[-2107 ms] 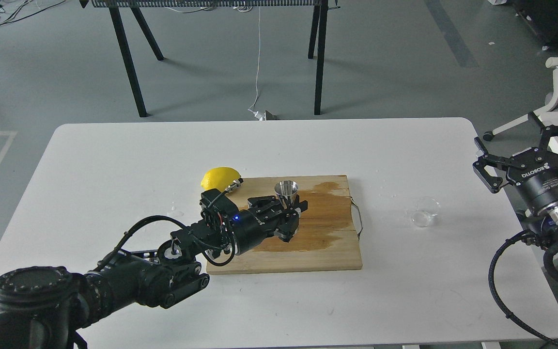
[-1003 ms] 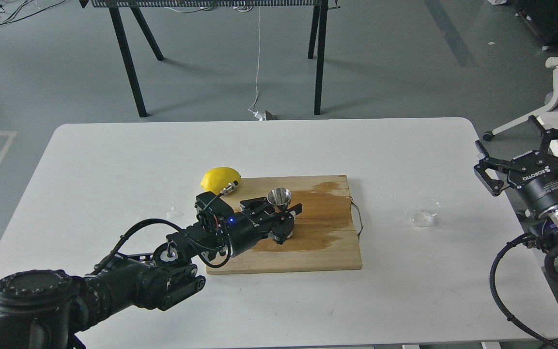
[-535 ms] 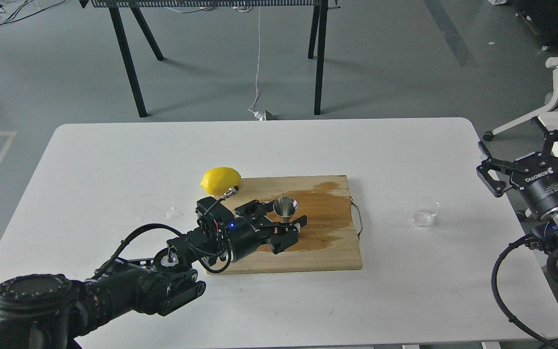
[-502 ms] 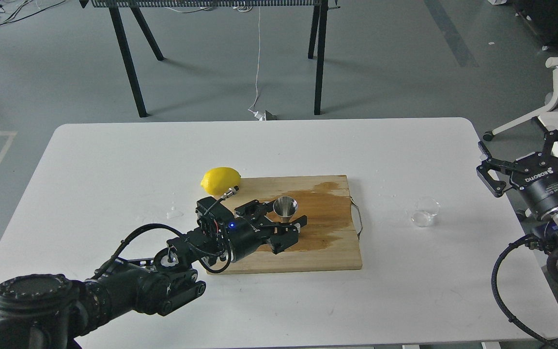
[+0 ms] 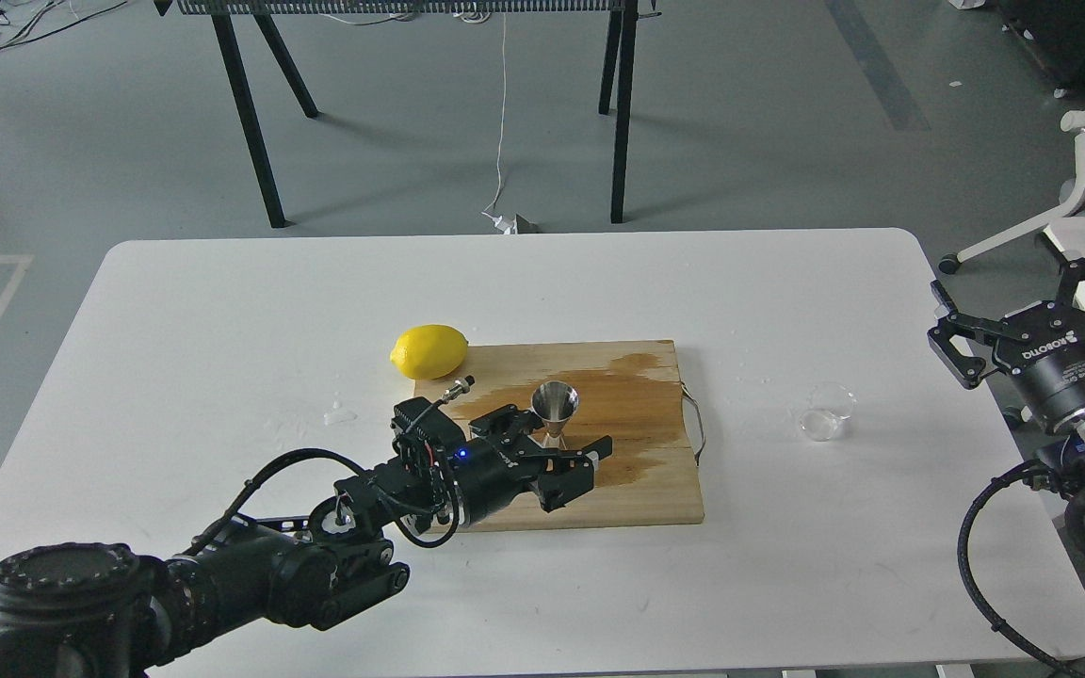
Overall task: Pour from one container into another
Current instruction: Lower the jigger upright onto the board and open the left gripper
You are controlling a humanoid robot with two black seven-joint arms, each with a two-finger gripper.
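Note:
The steel jigger [image 5: 555,407] stands upright on the wooden cutting board [image 5: 641,494]. My left gripper [image 5: 554,443] lies low on the board just in front of the jigger's foot. It is open, one finger to the jigger's left and the other on its near side, and I cannot tell if either touches it. The small clear cup [image 5: 827,412] sits on the white table [image 5: 222,311] right of the board, with nothing holding it. My right gripper [image 5: 1023,294] hangs open and empty beyond the table's right edge, well right of the cup.
A yellow lemon [image 5: 429,350] rests at the board's far left corner. A dark wet stain [image 5: 637,377] spreads over the board's far half. Water drops [image 5: 340,412] lie left of the board. The board's metal handle [image 5: 696,424] sticks out on its right.
My left gripper has drawn back toward me and lower, its fingers spreading, leaving the jigger standing upright on the board. My right gripper has drifted slightly right. The cup has not moved.

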